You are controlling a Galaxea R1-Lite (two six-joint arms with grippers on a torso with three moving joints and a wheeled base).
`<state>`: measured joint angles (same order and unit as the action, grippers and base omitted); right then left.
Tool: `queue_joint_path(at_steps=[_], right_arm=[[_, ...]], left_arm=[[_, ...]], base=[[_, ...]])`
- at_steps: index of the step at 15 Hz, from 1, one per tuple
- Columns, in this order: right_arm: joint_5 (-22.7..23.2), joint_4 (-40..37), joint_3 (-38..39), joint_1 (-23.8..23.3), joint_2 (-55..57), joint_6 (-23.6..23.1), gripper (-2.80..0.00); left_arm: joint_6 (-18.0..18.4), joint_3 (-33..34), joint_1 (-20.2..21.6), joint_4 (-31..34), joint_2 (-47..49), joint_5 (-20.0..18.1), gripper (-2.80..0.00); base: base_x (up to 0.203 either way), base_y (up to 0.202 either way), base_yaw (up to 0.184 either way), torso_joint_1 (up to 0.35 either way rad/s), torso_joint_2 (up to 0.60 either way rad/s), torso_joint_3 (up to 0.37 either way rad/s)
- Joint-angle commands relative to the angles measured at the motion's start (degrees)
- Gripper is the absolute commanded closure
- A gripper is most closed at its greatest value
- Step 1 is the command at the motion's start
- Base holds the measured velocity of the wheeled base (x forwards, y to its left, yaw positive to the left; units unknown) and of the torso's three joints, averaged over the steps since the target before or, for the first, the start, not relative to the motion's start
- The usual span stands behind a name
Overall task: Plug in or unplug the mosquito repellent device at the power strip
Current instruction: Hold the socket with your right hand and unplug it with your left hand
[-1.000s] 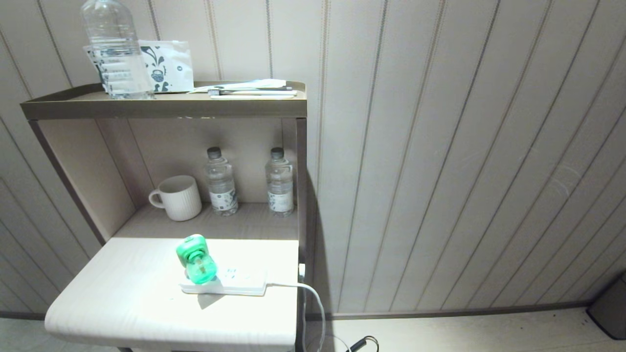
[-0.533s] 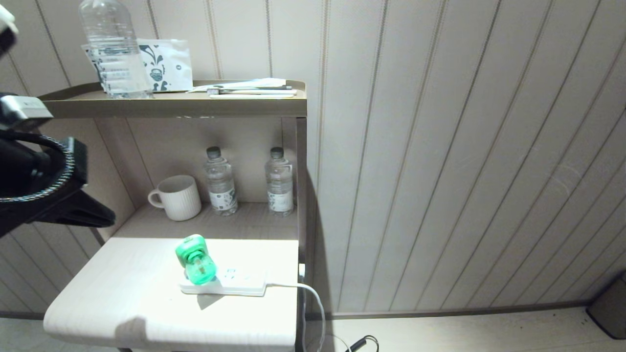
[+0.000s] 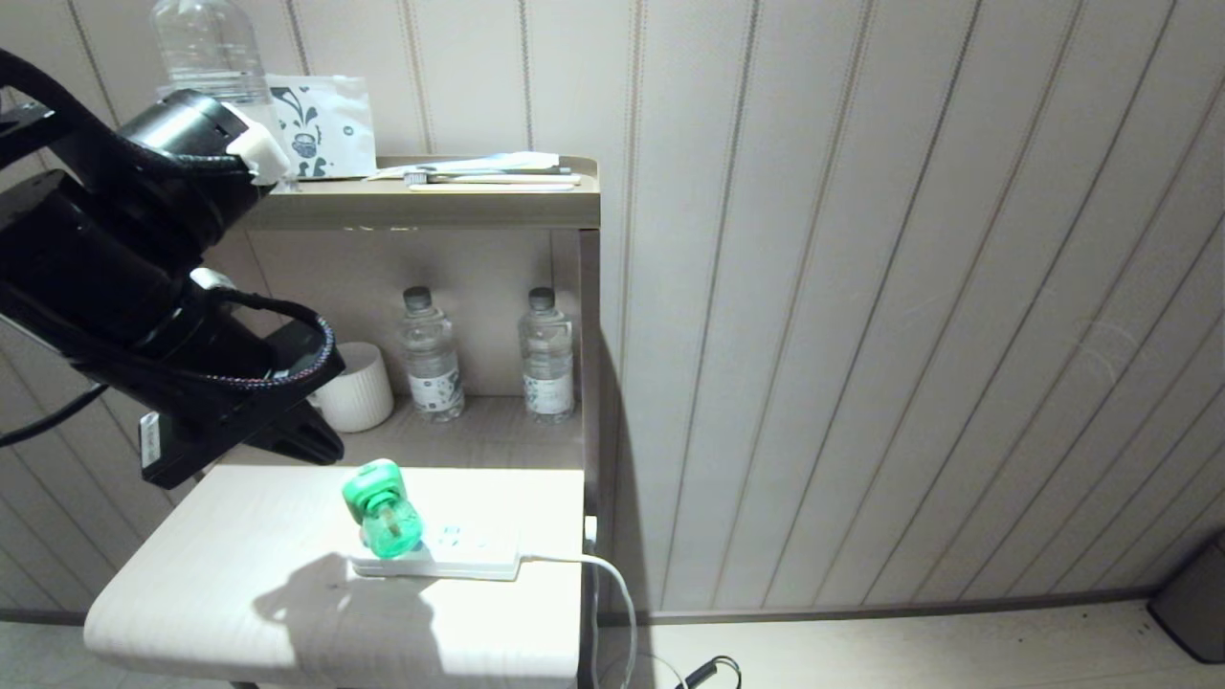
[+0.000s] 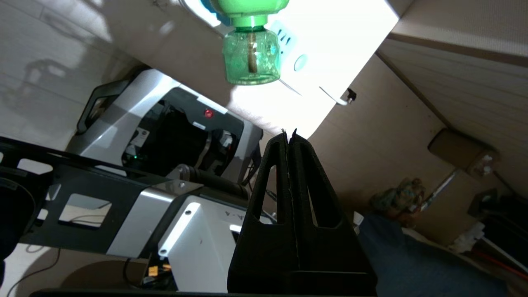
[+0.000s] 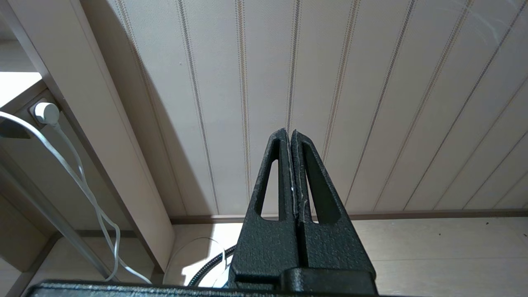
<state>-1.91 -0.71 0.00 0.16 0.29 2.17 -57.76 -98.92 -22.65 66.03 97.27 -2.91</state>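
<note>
The mosquito repellent device (image 3: 381, 509) sits plugged into the power strip (image 3: 450, 557) on our white table (image 3: 191, 593), left end socket. Our left gripper (image 3: 321, 445) hangs at its ten o'clock, fingers pressed together, empty. Our right gripper (image 5: 291, 134), also closed, idles by the wall. Risk: pulling the device may lift the unanchored strip along.

Mosquito repellent device (image 3: 382, 509) on power strip (image 3: 459, 558)
</note>
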Motion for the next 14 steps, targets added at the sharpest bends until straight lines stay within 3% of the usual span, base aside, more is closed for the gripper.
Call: queue_joint_path(at_steps=[1, 5, 14], right_arm=[[0.0, 0.0, 0.0, 0.0, 0.0, 0.0, 0.0], [0.0, 0.0, 0.0, 0.0, 0.0, 0.0, 0.0], [0.0, 0.0, 0.0, 0.0, 0.1, 0.0, 0.0]], left_arm=[[-0.4, 0.5, 0.0, -0.2, 1.6, 0.2, -2.8], [-2.6, 0.8, 0.1, -1.4, 4.1, 4.8, -2.8], [-4.3, 3.4, 2.3, -4.1, 8.5, 5.2, -2.8]], base=[[0.0, 0.0, 0.0, 0.0, 0.0, 0.0], [0.0, 0.0, 0.0, 0.0, 0.0, 0.0], [0.0, 0.0, 0.0, 0.0, 0.0, 0.0]])
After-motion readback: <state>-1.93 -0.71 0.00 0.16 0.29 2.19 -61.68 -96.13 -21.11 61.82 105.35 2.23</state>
